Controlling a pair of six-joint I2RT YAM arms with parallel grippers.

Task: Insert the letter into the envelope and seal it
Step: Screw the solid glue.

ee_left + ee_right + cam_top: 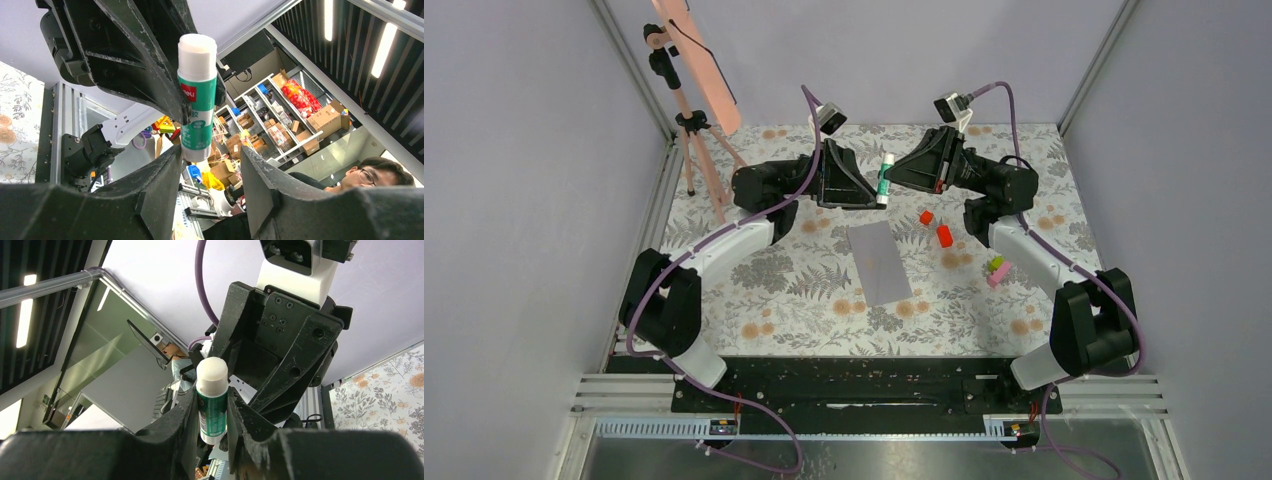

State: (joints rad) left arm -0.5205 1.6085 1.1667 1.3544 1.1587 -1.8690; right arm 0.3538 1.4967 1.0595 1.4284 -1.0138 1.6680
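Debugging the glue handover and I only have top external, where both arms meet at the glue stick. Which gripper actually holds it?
Observer: The right gripper. Right wrist shows both its fingers tight against the stick.
Operator: Is the left gripping too?
Observer: No. Left wrist shows the left gripper open, with the stick beside one finger and a clear gap to the other.
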